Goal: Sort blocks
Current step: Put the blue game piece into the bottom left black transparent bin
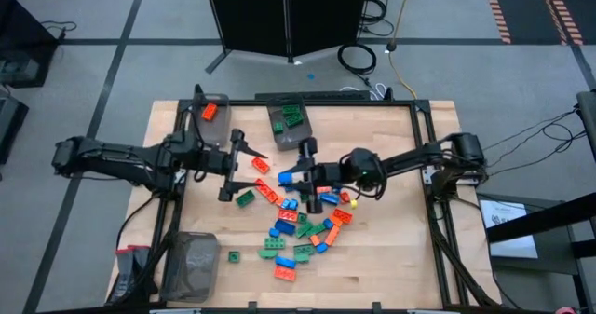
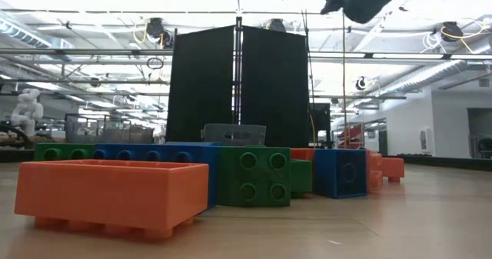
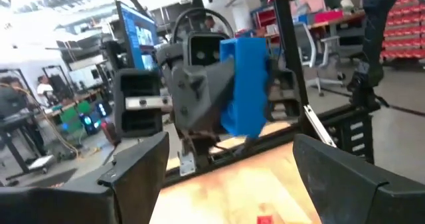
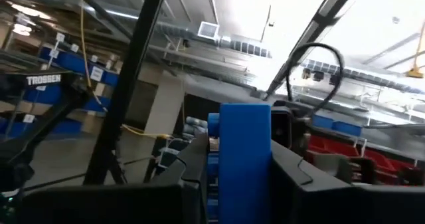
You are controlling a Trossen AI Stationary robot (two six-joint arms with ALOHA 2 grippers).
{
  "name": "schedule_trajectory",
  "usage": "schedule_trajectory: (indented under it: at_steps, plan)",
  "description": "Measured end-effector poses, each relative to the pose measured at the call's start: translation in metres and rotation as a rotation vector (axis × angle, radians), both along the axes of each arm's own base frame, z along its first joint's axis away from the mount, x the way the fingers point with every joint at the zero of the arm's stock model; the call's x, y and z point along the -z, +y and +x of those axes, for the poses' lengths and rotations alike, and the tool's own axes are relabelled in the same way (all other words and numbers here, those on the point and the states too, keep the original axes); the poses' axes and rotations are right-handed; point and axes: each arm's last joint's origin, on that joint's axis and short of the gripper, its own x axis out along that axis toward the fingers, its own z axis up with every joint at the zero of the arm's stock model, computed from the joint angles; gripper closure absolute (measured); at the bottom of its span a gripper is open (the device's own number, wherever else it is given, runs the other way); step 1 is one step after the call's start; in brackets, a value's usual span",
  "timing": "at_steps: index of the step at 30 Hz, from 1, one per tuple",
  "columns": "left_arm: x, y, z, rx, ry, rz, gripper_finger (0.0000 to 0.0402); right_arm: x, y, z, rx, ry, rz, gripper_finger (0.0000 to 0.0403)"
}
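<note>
Blocks (image 1: 300,228) lie scattered below the right gripper (image 1: 296,174), which clamps one blue block (image 4: 243,159) aloft, likely presenting it to the wide-open left gripper (image 1: 244,168) facing it.

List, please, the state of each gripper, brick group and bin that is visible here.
left gripper: open, empty, facing the right gripper
right gripper: shut on blue block, raised
loose blocks: unsorted pile on table
bin with orange block: holds one orange block
bin with green blocks: holds green blocks
near-left bin: contents unclear
</note>
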Motion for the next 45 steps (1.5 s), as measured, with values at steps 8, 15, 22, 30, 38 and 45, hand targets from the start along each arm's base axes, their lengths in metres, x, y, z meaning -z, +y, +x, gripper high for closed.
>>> schedule_trajectory:
  at_steps: [8,15,22,30,38,45]
  plan:
    - [0.007,0.0,0.01,-0.002,0.024,0.0,0.0079,-0.006,-0.005,0.018,0.003,-0.026,-0.018,0.0327]
    - [0.009,0.002,0.013,-0.051,0.025,0.021,0.0079,-0.004,-0.008,0.021,0.01,0.01,-0.017,0.0327]
    - [0.005,0.002,0.012,-0.059,-0.014,0.015,0.0079,-0.003,-0.011,0.021,0.017,0.026,-0.017,0.0327]
    - [0.005,0.002,0.012,-0.056,-0.016,-0.011,0.0079,-0.002,-0.015,0.022,0.029,0.032,-0.019,0.0327]
    - [0.008,0.002,0.017,-0.076,0.0,-0.036,0.0079,-0.002,-0.016,0.022,0.036,0.029,-0.026,0.0327]
    - [0.018,0.004,0.026,-0.115,0.041,-0.041,0.0079,-0.002,-0.017,0.022,0.038,0.029,-0.026,0.0327]
